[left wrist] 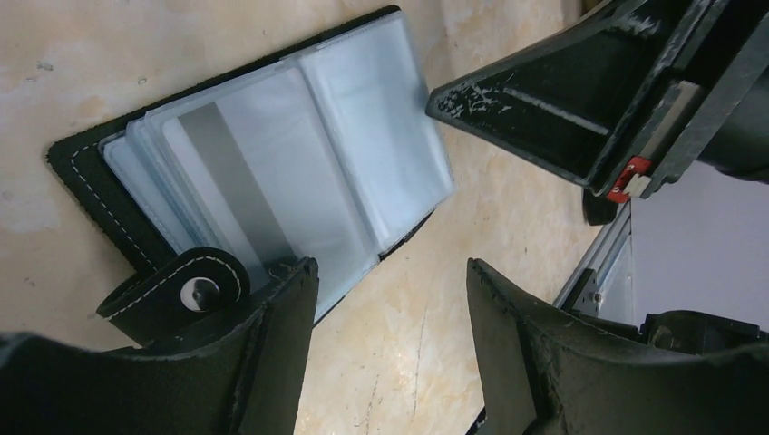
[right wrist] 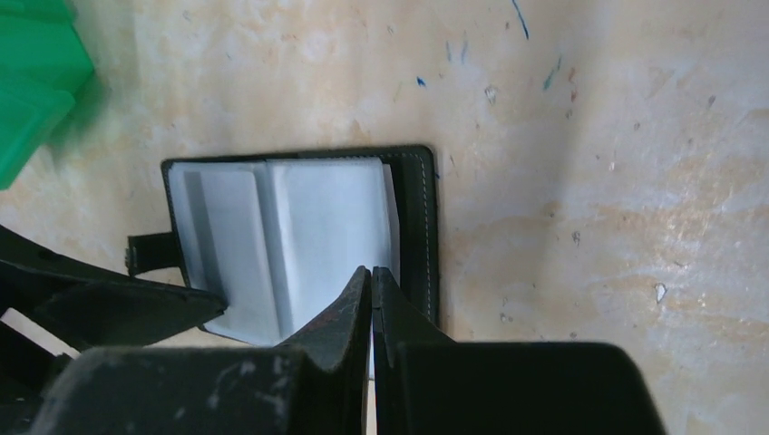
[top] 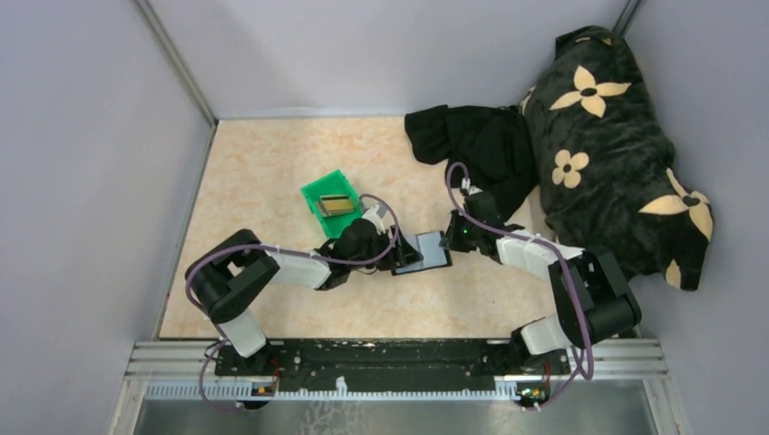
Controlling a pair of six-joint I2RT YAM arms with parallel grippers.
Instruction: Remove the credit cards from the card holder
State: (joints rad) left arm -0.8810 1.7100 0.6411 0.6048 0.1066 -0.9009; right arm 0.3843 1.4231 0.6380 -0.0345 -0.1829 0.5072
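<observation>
The holder (top: 424,254) lies open and flat on the table (top: 272,163), low in the centre of the top view, between the two gripper tips; the left gripper (left wrist: 390,299) reaches it from the left of the frame, the right gripper (right wrist: 372,288) from the right.

In the left wrist view the holder fills the upper left; its clear sleeves (left wrist: 372,118) face up; a pale card (left wrist: 238,186) with a grey stripe sits inside one of them; the snap tab (left wrist: 181,292) sticks out at the holder's lower left edge. The left gripper's fingers stand spread, with only bare table between them; one finger (left wrist: 272,353) overlaps the holder's lower edge just beside the tab; the other stands clear of the holder, to the right of it.

In the right wrist view the holder sits left of centre; the right gripper's fingers are pressed together, their tip over the right-hand page near its right edge, just inside the black stitched border; whether a sleeve edge is nipped between them cannot be told.

The green bin (top: 319,192) stands up and left of the holder in the top view, near it, just behind the left gripper; a gold card (top: 340,205) with a dark stripe lies inside it. A black cloth (top: 476,145) and a flowered pillow (top: 608,136) lie at the upper right.
</observation>
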